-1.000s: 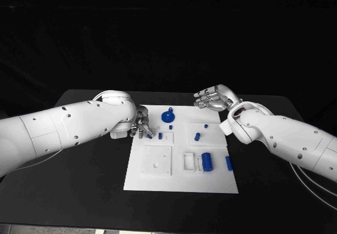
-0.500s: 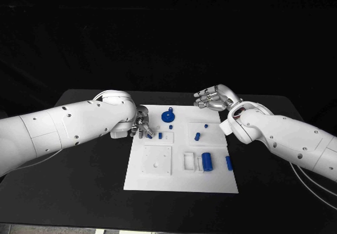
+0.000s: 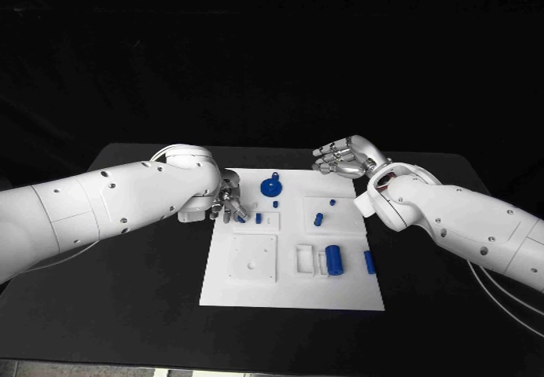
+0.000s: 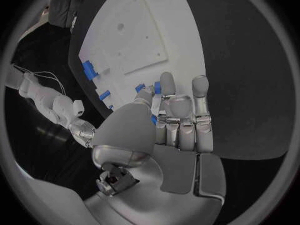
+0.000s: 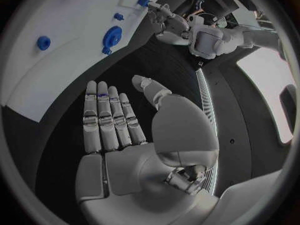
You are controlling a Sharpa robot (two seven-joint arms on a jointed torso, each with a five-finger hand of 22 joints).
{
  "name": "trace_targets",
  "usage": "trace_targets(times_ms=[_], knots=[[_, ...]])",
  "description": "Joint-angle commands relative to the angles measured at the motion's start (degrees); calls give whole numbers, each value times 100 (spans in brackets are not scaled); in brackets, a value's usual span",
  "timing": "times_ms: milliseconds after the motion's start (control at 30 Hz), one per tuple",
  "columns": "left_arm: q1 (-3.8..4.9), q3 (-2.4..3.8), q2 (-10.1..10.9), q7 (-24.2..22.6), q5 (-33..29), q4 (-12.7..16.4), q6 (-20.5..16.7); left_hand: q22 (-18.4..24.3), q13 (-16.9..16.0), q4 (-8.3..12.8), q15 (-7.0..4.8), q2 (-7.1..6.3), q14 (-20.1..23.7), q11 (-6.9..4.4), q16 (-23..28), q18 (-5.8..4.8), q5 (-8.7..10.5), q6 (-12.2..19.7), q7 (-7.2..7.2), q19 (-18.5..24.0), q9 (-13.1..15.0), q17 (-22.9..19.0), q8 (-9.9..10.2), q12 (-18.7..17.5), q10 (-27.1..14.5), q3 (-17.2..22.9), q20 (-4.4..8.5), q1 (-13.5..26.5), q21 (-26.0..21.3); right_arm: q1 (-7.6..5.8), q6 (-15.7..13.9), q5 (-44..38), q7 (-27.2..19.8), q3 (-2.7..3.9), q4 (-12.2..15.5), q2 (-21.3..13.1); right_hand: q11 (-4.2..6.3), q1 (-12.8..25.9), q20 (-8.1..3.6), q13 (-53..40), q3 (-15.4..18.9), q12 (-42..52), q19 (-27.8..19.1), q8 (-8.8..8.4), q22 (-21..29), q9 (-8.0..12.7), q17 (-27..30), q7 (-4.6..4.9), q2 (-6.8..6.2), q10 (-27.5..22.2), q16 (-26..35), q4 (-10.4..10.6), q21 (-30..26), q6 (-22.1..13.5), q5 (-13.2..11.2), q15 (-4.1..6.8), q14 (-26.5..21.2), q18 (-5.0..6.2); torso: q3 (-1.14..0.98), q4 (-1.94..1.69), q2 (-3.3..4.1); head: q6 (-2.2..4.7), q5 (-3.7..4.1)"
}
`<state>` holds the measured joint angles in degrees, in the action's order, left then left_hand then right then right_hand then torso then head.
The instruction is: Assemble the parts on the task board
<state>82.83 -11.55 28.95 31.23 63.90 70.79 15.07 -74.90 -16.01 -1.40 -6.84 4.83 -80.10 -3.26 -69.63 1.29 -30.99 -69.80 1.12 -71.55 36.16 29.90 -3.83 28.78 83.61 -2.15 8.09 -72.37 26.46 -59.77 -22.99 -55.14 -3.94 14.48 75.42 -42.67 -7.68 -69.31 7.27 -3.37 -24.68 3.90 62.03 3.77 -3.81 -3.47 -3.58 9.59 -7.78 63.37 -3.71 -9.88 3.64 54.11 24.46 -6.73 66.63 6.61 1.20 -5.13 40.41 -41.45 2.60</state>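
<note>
The white task board [image 3: 292, 287] lies in the middle of the black table. On it are a round blue disc [image 3: 272, 188], small blue pegs [image 3: 318, 219] and two blue cylinders [image 3: 335, 259] near its right side. My left hand [image 3: 228, 206] hangs over the board's left edge, fingers bent in toward the thumb. A small blue part [image 3: 240, 219] sits right at its fingertips, and blue shows between thumb and fingers [image 4: 156, 88]. I cannot tell whether it is held. My right hand [image 3: 346, 158] hovers past the board's far edge, fingers straight and holding nothing [image 5: 112, 120].
A raised white square plate [image 3: 253, 258] with holes and a small white frame [image 3: 306, 260] occupy the board's near half. Black table [image 3: 125, 298] surrounds the board on both sides. My right arm [image 3: 453, 216] reaches along the board's right edge.
</note>
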Motion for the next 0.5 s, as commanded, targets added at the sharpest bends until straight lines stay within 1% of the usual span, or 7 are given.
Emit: trace_targets(times_ms=[33, 233, 267, 300, 433, 500], knots=[[-39, -30, -16, 3, 34, 23, 203, -117, 6, 1257, -26, 40, 4, -72, -26, 39, -4, 7, -22, 13, 12, -3, -15, 13, 313, 1241, -11, 1, 7, 2, 72, -2, -63, 2, 2, 6, -7, -22, -15, 4, 25, -21, -43, -39, 7, 9, 6, -10, 21, -46, 16, -9, 27, -49, 31, -3, -21, 41, 1, -1, 3, 1, 5], [-39, -30, -24, 16, 16, 14, 164, -114, 5, 1244, -29, 50, 6, -73, -22, 36, 12, 20, -23, 10, 39, -5, -16, 12, 313, 1234, -8, 14, 4, 2, 69, -2, -63, 2, 4, 5, -7, -22, -14, 5, 25, -21, -43, -39, 7, 9, 6, -10, 21, -46, 16, -9, 27, -49, 31, -3, -21, 41, -2, -2, 3, -2, 10], [-39, -30, -25, 22, 4, 11, 153, -113, 4, 1229, -29, 60, 6, -65, -21, 34, 40, 31, -22, 9, 48, -6, -14, 13, 313, 1229, -8, 23, 1, 2, 68, -2, -63, 2, 5, 5, -9, -22, -13, 5, 28, -23, -48, -39, 7, 9, 6, -8, 24, -52, 16, -12, 26, -55, 29, -5, -25, 41, -2, -2, 2, -3, 12], [-39, -31, -26, 27, -14, 6, 129, -110, 1, 1200, -31, 75, 4, -55, -21, 32, 102, 41, -22, 7, 51, -7, -12, 22, 314, 1217, -9, 40, -3, 2, 68, -2, -63, 2, 5, 4, -9, -22, -13, 5, 28, -23, -48, -39, 7, 9, 6, -8, 24, -52, 16, -12, 26, -55, 29, -5, -25, 41, -2, -3, 1, -4, 13], [-39, -31, -35, 31, -75, -17, 21, -106, -11, 1054, -52, 74, 6, -33, -13, -8, 91, 93, -21, -15, 62, -13, -9, 49, 314, 1164, 17, 74, -47, 2, 65, -2, -61, 2, 8, 0, -11, -25, -12, 5, 31, -22, -52, -40, 7, 9, 6, -7, 21, -57, 17, -15, 26, -66, 28, -7, -30, 40, -5, -6, 0, -4, 14], [-39, -31, -41, 27, -97, -27, -23, -100, -15, 918, -61, 63, 3, -39, -9, -24, 115, 93, -34, -33, 16, -18, -10, 60, 314, 1117, 27, 111, -67, 2, 64, -2, -61, 2, 10, -1, -11, -25, -12, 5, 31, -22, -52, -40, 7, 9, 6, -7, 21, -57, 17, -15, 26, -66, 28, -7, -30, 40, -5, -5, 1, -5, 17]])
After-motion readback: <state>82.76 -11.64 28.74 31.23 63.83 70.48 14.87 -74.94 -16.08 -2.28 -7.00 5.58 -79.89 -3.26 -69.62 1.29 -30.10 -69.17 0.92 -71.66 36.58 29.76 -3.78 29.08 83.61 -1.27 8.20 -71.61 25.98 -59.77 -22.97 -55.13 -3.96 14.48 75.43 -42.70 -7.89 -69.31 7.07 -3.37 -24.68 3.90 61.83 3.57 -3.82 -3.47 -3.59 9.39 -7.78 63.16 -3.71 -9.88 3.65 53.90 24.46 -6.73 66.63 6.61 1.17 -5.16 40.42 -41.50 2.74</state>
